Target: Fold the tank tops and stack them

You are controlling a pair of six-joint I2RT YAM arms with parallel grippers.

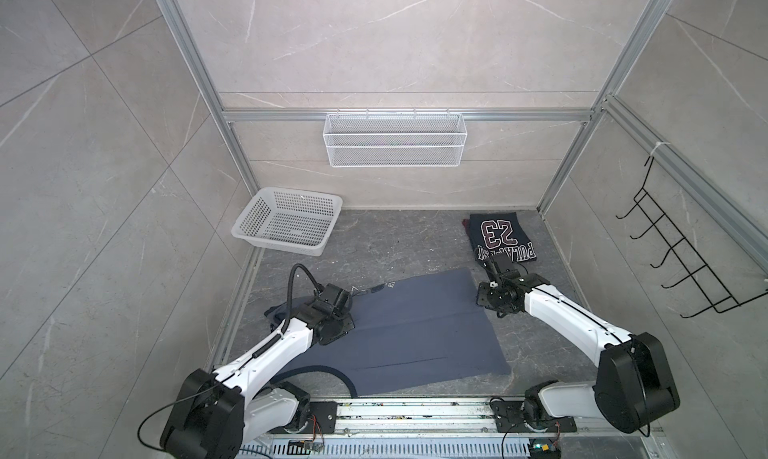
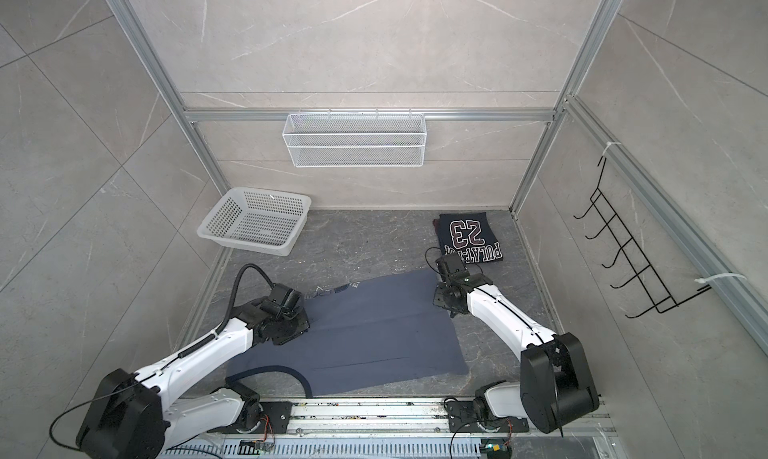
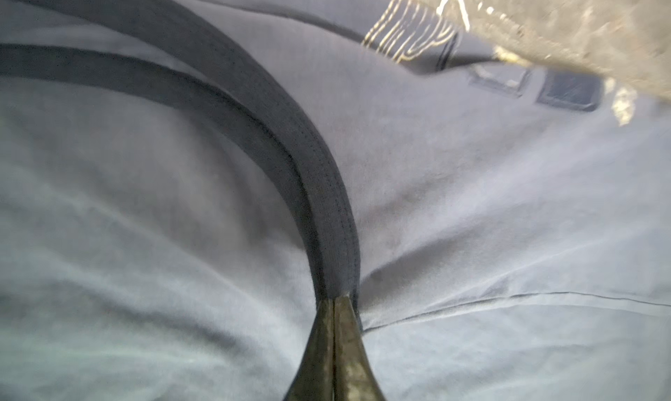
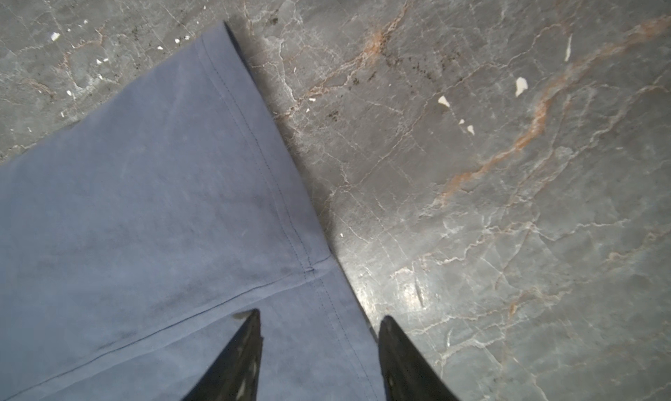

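centrally, in both top views: grey top (image 1: 415, 324) (image 2: 374, 332) spread flat on the tabletop (image 1: 395, 245) (image 2: 365, 245), lying between the two arms, white print at its far left edge.
far right corner: navy top (image 1: 500, 236) (image 2: 469, 236), folded to a compact rectangle, number 23 uppermost, apart from the grey top and just beyond the right wrist.
far left corner: white basket (image 1: 286, 222) (image 2: 253, 222), near the side wall.
rear wall: wire bin (image 1: 395, 139) (image 2: 355, 139) hung on the rail.
right wall: black hook rack (image 1: 685, 261) (image 2: 631, 266).
left wrist view: left fingers (image 3: 333, 308) pressed fully together, pinching the dark binding (image 3: 254, 101) of the grey top where the band curves down to the tips; cloth puckered to either side of the pinch; white print and a strip of tabletop beyond.
right wrist view: right fingers (image 4: 247, 344) about half apart, holding nothing, set astride the stitched hem (image 4: 254, 138) at the grey top's right edge, one tip over cloth, the other over bare tabletop just beside the edge; contact with the cloth not discernible.
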